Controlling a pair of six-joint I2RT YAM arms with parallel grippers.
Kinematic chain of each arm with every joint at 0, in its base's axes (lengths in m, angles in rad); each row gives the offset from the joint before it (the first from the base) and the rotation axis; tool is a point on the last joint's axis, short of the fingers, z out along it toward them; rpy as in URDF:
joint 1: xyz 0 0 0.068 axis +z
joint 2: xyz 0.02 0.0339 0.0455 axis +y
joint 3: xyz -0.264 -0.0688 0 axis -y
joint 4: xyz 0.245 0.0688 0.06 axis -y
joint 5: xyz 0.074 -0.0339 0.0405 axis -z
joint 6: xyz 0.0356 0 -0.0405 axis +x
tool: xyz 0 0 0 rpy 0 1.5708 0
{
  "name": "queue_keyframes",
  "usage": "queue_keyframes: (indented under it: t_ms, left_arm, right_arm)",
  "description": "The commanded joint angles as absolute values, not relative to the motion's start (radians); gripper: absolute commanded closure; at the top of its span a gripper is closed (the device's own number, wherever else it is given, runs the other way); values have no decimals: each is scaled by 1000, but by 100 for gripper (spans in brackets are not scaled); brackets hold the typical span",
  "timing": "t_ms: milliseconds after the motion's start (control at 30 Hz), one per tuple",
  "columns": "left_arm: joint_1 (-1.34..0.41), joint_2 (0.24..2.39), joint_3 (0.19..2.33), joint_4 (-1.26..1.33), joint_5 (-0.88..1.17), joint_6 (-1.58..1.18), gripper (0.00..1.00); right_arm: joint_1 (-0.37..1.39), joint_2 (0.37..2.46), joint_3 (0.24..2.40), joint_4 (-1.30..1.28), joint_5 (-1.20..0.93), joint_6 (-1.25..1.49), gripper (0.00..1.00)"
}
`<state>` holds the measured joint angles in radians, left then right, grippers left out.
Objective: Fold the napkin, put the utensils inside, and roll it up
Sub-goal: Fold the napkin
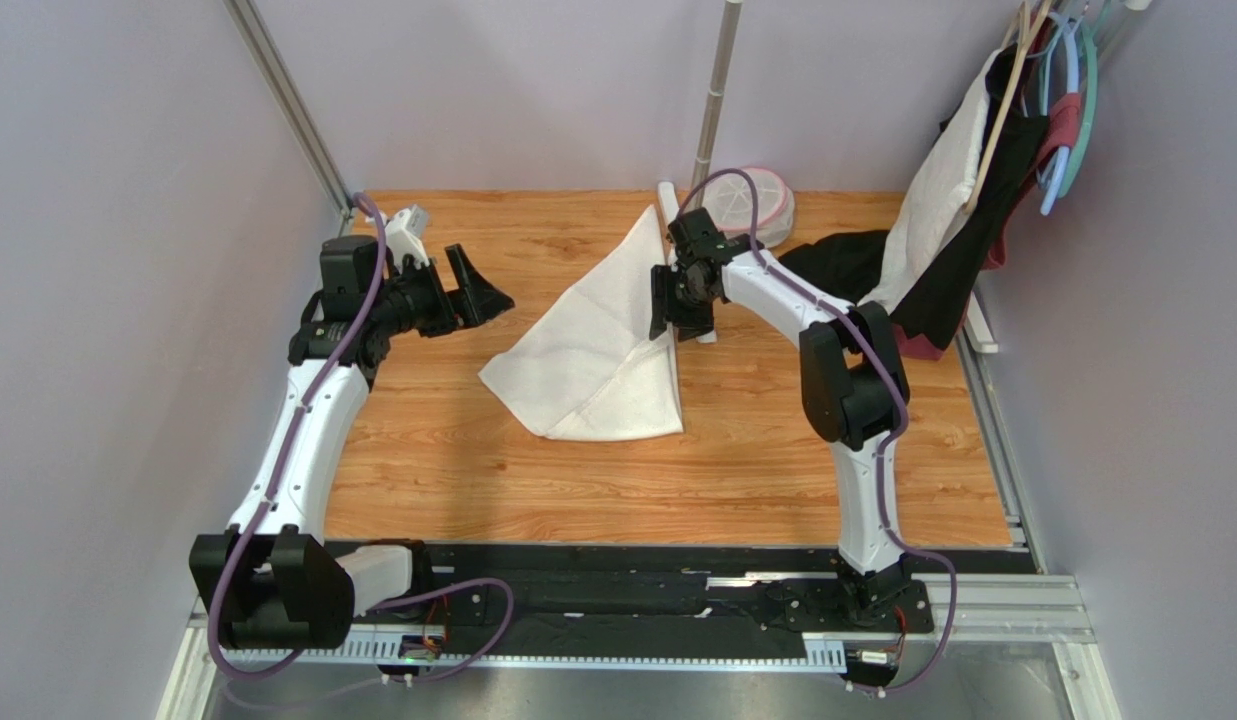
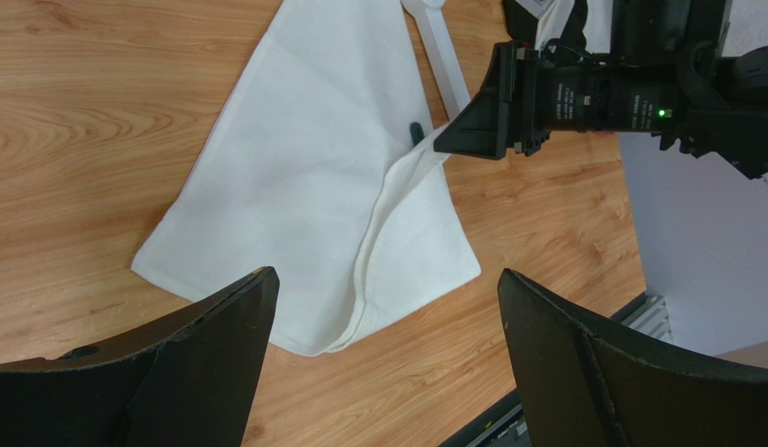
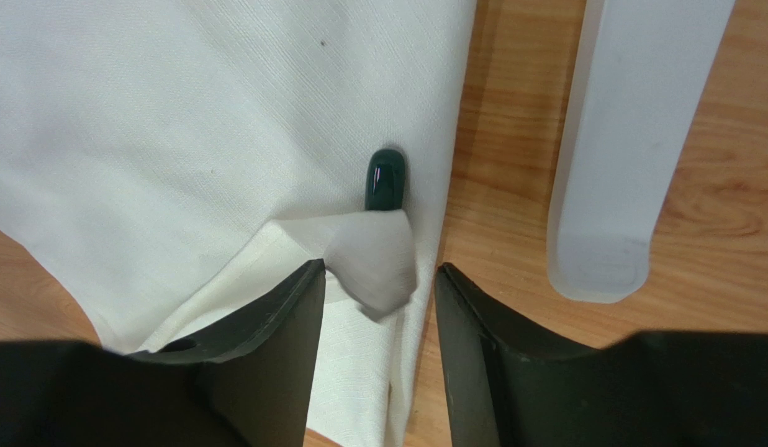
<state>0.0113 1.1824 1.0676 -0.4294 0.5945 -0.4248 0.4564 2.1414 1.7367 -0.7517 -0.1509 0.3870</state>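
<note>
The cream-white napkin (image 1: 594, 353) lies on the wooden table folded over, one flap overlapping along a crease (image 2: 369, 242). The dark rounded end of the utensil's handle (image 3: 386, 179) pokes out from under the top layer near the napkin's right edge (image 2: 416, 131); the rest of the utensil is hidden. My right gripper (image 1: 674, 312) hangs over that edge, open, with a loose napkin corner (image 3: 373, 265) blurred between its jaws and not pinched (image 3: 378, 272). My left gripper (image 1: 482, 293) is wide open and holds nothing, hovering left of the napkin (image 2: 387, 275).
A white plastic bar (image 3: 621, 140) lies on the table just right of the napkin, below an upright pole (image 1: 714, 105). At the back sit a round pink-and-white basket (image 1: 762, 203) and black cloth (image 1: 842, 263). Garments on hangers (image 1: 977, 165) hang at the right.
</note>
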Motion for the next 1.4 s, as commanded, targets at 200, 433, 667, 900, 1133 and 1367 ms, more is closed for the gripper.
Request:
queue_keyframes:
  t_ms: [200,433,667,900,1133,1367]
  left_arm:
    - [17,1200,1055,-394,600,-433,3]
    - [18,1213,1057,-403,574,-425,4]
    - [17,1235,1058,-411,568,-420,4]
    - [17,1244,1063,-417,551,-411,4]
    - [18,1256,1066,-422,552,-410,4]
    - [17,1266,1072,-428,551,-408,4]
  right_arm:
    - [451,2046,1876,-776,-207,357,39]
    - [451,1869,1497,-661,-279,357,42]
    - [437,1881,1377,-514,-337,367,51]
    - [384,1988,1492,-471,-374,365,55]
    - [356,2101,1604,-463,-449,364,59]
    - [354,2169,1655,-463,-477,357,61]
